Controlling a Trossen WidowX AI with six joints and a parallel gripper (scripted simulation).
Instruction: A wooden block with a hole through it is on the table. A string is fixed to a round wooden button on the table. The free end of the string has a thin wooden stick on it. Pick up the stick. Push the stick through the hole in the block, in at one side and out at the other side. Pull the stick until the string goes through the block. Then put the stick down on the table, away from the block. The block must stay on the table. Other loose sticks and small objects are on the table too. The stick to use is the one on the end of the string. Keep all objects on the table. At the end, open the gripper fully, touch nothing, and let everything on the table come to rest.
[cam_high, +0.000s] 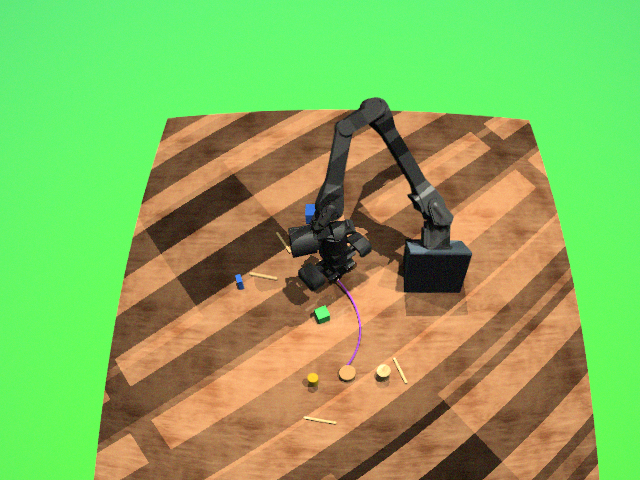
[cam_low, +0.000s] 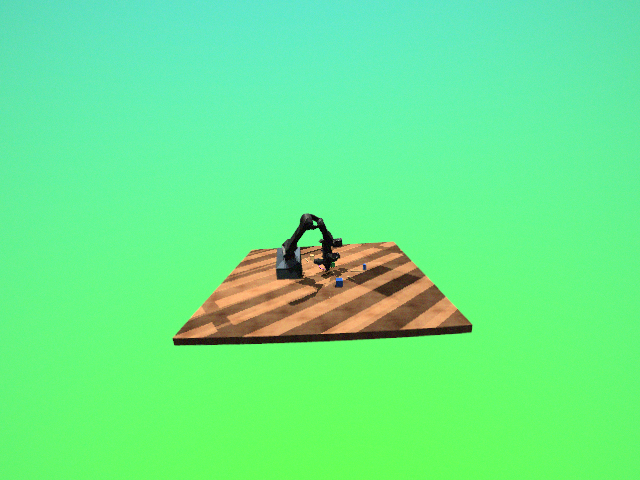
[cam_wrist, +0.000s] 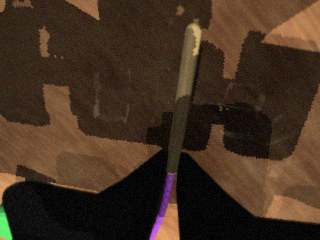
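My gripper (cam_high: 336, 279) (cam_wrist: 173, 158) is shut on the string's stick, low over the table, fingertips at its string end. The pale stick (cam_wrist: 186, 75) points away from the fingers in the wrist view; the gripper hides it in the top view. The purple string (cam_high: 359, 325) (cam_wrist: 165, 197) curves from the fingers to the round wooden button (cam_high: 346, 373). No hole shows in any block, so I cannot tell which is pierced. A green block (cam_high: 322, 314) (cam_wrist: 4, 225) stands between gripper and button. A larger blue block (cam_high: 309, 212) (cam_low: 339, 282) is partly behind the arm in the top view.
Loose sticks (cam_high: 263, 276) (cam_high: 400, 370) (cam_high: 320, 420) lie about, and another stick (cam_high: 282, 241) lies beside the arm. A small blue piece (cam_high: 239, 281) (cam_low: 364, 267) is left of the gripper. A yellow cylinder (cam_high: 312, 379) and a pale round piece (cam_high: 383, 370) flank the button.
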